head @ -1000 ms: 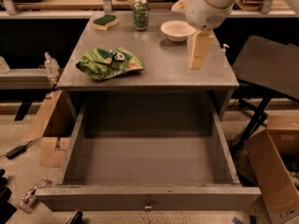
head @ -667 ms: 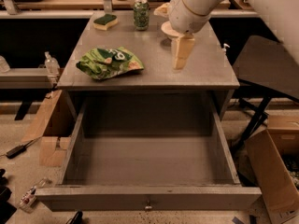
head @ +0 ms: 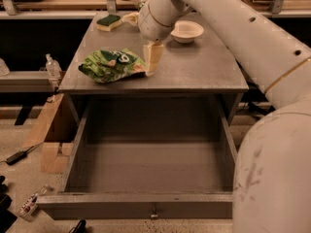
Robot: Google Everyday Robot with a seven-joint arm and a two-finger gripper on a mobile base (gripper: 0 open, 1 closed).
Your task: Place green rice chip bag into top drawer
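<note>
— End effector [head: 152, 58] first: where does it sit?

— Low over the counter [head: 194, 67], at the right edge of the green rice chip bag [head: 111, 65]. Its cream tip points down at the bag's right corner. Whether it touches the foil or only stands just beside it, I cannot tell. It is open, though it shows as one pale block.

— Fine. Now take it from the near side.

— Nearest is the top drawer [head: 136, 207], pulled far out toward the camera. It has a small knob [head: 154, 212] at front centre, and its grey floor and side walls are in view. The robot's white arm [head: 233, 28] fills the near right corner, then runs up and back over the right side of the counter.

— On the floor?

— To the left of the drawer, brown cardboard [head: 51, 127] stands against the counter's leg. A black adapter [head: 14, 157] with its cable lies further left.

— And the bag itself?

— It lies on the front left part of the counter, crinkled, with its white round logo facing up. It is above and behind the drawer, not in it.

— Beyond that?

— A white bowl [head: 187, 31] sits toward the back, to the right of the end effector and apart from it. A green-and-yellow sponge [head: 108, 22] lies at the back left corner.
</note>
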